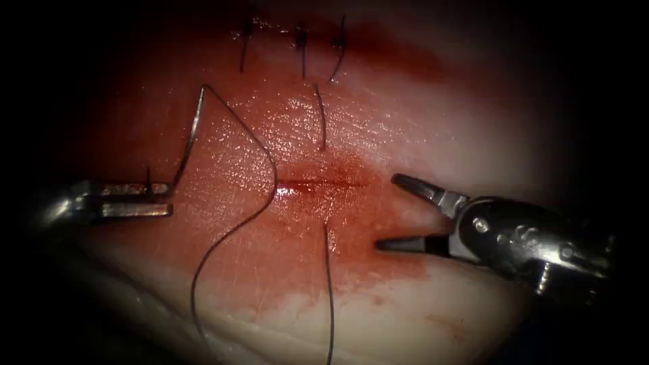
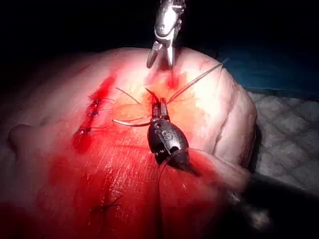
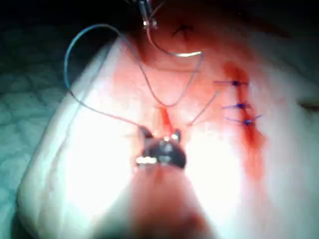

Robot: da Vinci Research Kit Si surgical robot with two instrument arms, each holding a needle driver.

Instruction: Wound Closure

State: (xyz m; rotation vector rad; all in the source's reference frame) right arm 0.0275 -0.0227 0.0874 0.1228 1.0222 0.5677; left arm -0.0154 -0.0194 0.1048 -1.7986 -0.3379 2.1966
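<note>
Holding the needle (image 1: 190,138) near one end, the left tool (image 1: 145,199) lies on the left side of the cut (image 1: 318,182) with its jaws closed on the steel. From that grip the needle curves up and away across the tissue (image 1: 378,128), free of the flesh along its whole visible length, to a tip high on the left. At that tip the thread (image 1: 236,226) starts, swings right and down to the left end of the cut, then loops back down and left toward the lower edge of the tissue. A second strand (image 1: 329,290) comes out just below the cut and runs straight down. A short loose tail (image 1: 321,115) lies above the cut.

On the right side of the cut, the right tool (image 1: 395,213) has its jaws spread wide and grasps nothing; one jaw points up-left and the other lies lower, both tips near the cut and clear of the thread.

Red fluid (image 1: 338,203) covers the tissue around the cut. At the far edge 3 finished stitches (image 1: 297,40) sit in a row, each with dark cut ends.

Seen from the left wrist, the left tool (image 2: 158,110) grips the needle (image 2: 130,122) sideways, with the right tool (image 2: 160,55) beyond it. From the right wrist, the spread right tool (image 3: 159,134) faces the cut (image 3: 164,118), with the needle (image 3: 174,51) and thread (image 3: 82,64) beyond.
</note>
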